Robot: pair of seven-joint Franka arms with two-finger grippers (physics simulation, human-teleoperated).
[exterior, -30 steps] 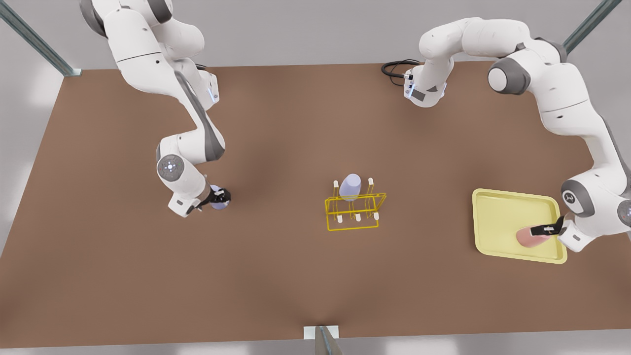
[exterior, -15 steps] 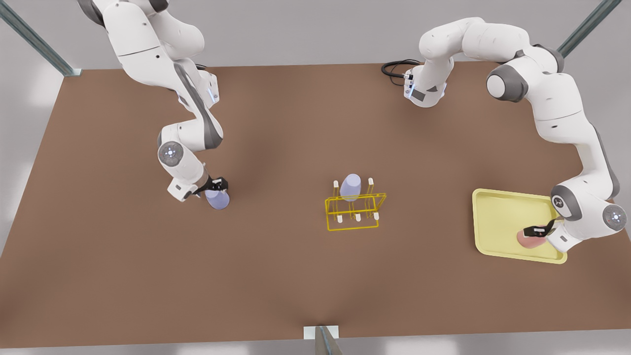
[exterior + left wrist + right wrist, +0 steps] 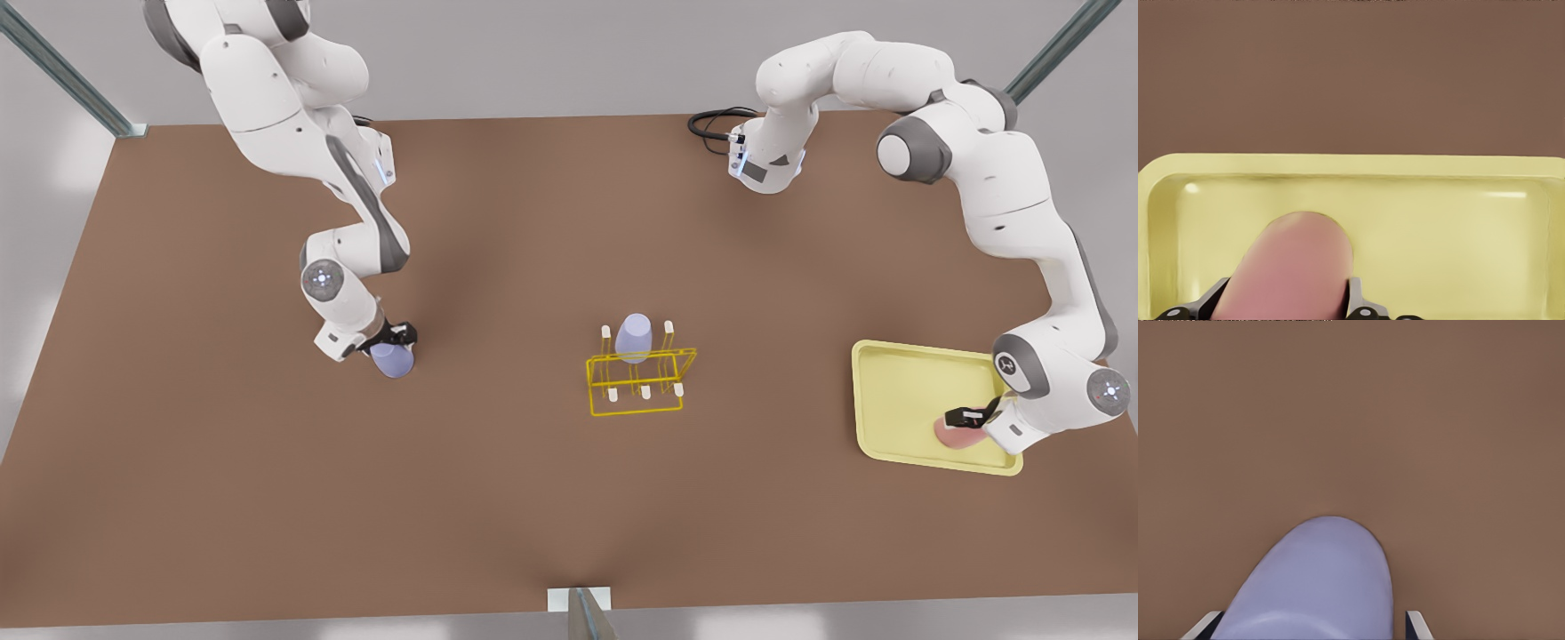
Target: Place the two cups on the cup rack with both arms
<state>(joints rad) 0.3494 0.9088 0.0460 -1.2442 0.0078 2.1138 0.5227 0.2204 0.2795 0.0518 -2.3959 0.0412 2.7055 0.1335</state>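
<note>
A pale lavender cup (image 3: 392, 360) is at the front view's left, on the brown table, with my right gripper (image 3: 392, 341) open around it. In the right wrist view this cup (image 3: 1318, 580) is between the fingers, with a gap beside the right-hand one. A pale pink cup (image 3: 953, 433) lies tilted over the flat yellow tray (image 3: 898, 391) at the front view's right, and my left gripper (image 3: 969, 416) is shut on it. The pink cup (image 3: 1295, 267) sits between the fingers in the left wrist view. The yellow wire cup rack (image 3: 636, 391) stands mid-table with another lavender cup (image 3: 633, 336) upside down on a peg.
The tray (image 3: 1438, 220) has raised rims around the pink cup. A black cable (image 3: 711, 124) loops at the table's far edge by an arm base. Open brown table lies between each gripper and the rack.
The right gripper moved around the lavender cup, which stayed in place on the table, and shifted slightly toward the rack. The left arm moved in to the pink cup on the tray, then held still as its fingers closed on it.
</note>
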